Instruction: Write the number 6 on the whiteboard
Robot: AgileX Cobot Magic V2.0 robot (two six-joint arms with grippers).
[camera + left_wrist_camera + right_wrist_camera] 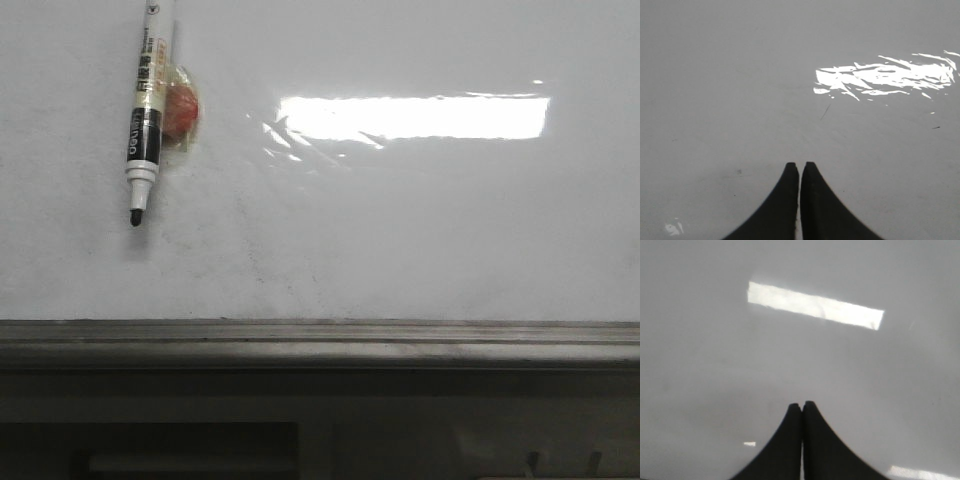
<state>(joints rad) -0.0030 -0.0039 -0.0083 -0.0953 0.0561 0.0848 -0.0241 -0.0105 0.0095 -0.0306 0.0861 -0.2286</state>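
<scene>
The whiteboard (400,240) fills most of the front view, glossy white with faint grey smudges. No drawn number 6 shows on it. A marker (145,110) with a white and black barrel lies at the far left, uncapped tip toward the near edge. A small reddish piece (182,110) in clear tape lies against its right side. Neither gripper shows in the front view. My left gripper (800,165) is shut and empty over bare board (740,75). My right gripper (801,405) is shut and empty over bare board (715,365).
A grey metal edge rail (320,340) runs along the board's near edge, with dark structure below it. A bright glare patch (415,115) sits right of the marker; it also shows in the left wrist view (885,77) and the right wrist view (815,305).
</scene>
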